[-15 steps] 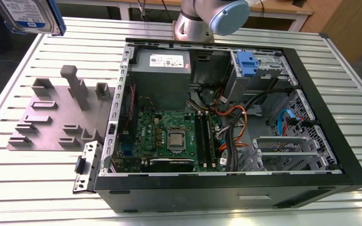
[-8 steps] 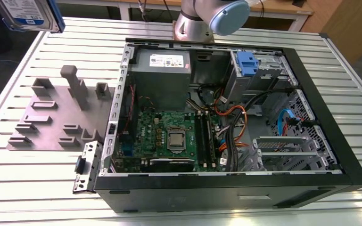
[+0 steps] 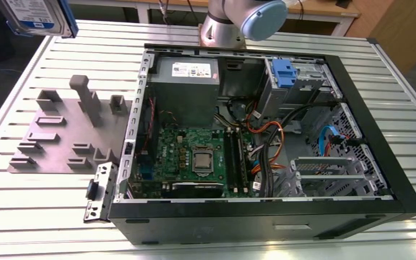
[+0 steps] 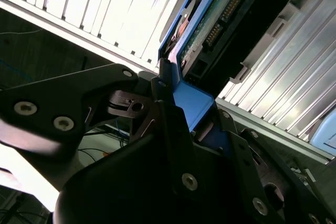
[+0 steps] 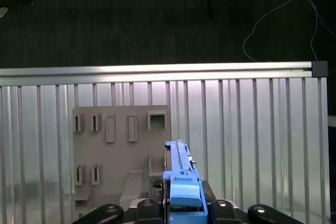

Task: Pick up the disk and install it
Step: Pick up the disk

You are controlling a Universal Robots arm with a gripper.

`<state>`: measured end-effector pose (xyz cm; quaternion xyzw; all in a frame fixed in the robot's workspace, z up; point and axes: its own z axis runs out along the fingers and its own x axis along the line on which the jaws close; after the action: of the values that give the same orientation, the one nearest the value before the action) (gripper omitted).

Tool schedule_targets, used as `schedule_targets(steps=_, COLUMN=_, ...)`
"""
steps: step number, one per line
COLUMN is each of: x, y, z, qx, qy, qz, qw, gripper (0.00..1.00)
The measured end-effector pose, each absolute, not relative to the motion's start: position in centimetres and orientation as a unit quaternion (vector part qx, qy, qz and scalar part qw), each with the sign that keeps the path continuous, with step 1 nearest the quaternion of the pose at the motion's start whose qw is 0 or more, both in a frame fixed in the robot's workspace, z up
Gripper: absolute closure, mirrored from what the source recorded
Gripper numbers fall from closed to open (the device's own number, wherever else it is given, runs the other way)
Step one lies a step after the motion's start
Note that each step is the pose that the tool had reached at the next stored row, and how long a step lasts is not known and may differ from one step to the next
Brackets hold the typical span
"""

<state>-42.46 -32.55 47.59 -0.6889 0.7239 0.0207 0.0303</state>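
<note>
The open computer case (image 3: 266,214) on the tabletop (image 3: 381,81) holds a motherboard (image 3: 193,157) and a blue bracket (image 3: 284,73). The pincer (image 5: 184,211) grips the disk (image 3: 38,16), raised over the grey fixture (image 3: 63,135) at the exterior view's left.

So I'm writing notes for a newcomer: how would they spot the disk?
Start at the open computer case on the slatted table. Look to the exterior view's upper left, beyond the grey plate: the disk hangs there in the pincer. Unlike the bare blue bracket inside the case, it has a labelled metal face.
</note>
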Motion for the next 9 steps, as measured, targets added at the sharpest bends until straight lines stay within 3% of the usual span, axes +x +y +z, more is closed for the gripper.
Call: schedule_targets(steps=9, x=-41.77, y=-32.55, z=47.59, qx=-0.689, qy=0.724, qz=0.021, qw=0.03, gripper=0.63)
